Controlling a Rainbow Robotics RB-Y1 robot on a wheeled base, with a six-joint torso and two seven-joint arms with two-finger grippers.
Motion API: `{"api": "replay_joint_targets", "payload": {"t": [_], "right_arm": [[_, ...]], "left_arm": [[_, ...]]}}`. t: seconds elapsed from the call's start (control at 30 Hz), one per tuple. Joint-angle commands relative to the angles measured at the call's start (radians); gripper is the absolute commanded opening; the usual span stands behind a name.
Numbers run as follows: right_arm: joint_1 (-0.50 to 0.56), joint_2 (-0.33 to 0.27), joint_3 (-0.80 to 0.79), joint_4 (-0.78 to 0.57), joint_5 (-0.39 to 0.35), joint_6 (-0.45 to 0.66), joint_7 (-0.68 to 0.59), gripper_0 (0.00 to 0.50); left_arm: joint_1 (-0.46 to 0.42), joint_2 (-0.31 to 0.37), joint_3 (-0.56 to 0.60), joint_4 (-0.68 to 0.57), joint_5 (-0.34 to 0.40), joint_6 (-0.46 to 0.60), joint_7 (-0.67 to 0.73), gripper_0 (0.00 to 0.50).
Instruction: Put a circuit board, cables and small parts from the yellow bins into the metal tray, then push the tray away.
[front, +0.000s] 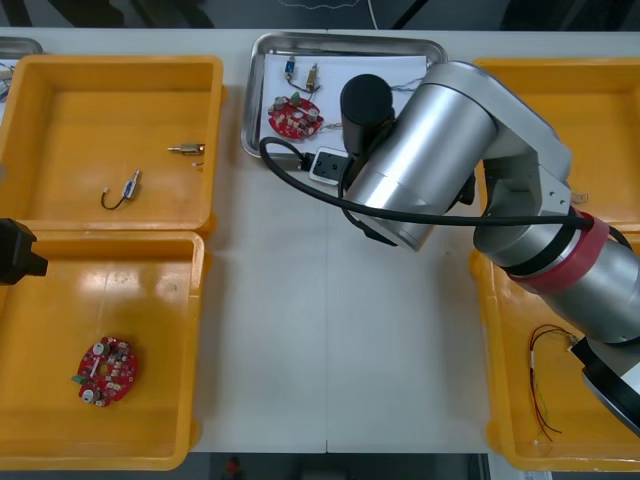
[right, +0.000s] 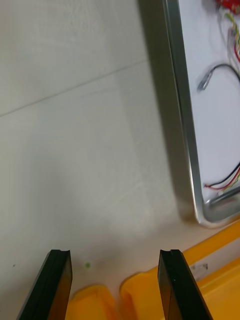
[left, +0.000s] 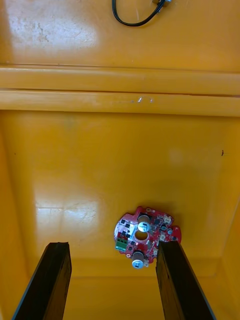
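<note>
Right gripper: jaws open, nothing btwn them, hanging over the bare worktop just beside a corner of the metal tray. Tray is white inside and sits at the far middle of the worktop, btwn the bins. It holds a red circuit board, a black cable and a red & yellow cable. Right arm reaches across over the tray's near-right part.

Left gripper: jaws open, empty, over the near-left bin, w/ a 2nd circuit board on the bin floor close to one jaw. Far-left bin has another black cable and a small metal part, apart from each other. Near-right bin: thin red cable.
</note>
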Motion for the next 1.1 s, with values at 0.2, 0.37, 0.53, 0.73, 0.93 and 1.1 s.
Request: {"api": "replay_joint_targets", "payload": {"t": [0.2,0.37,0.53,0.73,0.93,1.1], "right_arm": [[0.148,0.010,-0.225,-0.216,0.008,0.058,-0.024,0.500],[0.216,0.005,-0.305,-0.286,0.000,0.058,-0.114,0.500],[0.292,-0.035,-0.383,-0.344,-0.052,0.058,-0.235,0.500],[0.374,-0.079,-0.521,-0.386,-0.170,0.058,-0.340,0.500],[0.458,-0.133,-0.667,-0.423,-0.274,0.058,-0.432,0.500],[0.527,-0.167,-0.776,-0.435,-0.354,0.058,-0.493,0.500]], "left_arm": [[0.017,0.030,0.026,-0.024,-0.009,-0.009,-0.067,0.500],[0.017,0.030,0.026,-0.024,-0.009,-0.009,-0.067,0.500],[0.017,0.030,0.026,-0.024,-0.009,-0.009,-0.067,0.500],[0.017,0.030,0.026,-0.024,-0.009,-0.009,-0.067,0.500],[0.017,0.030,0.026,-0.024,-0.009,-0.009,-0.067,0.500],[0.017,0.030,0.026,-0.024,-0.009,-0.009,-0.067,0.500]]}}
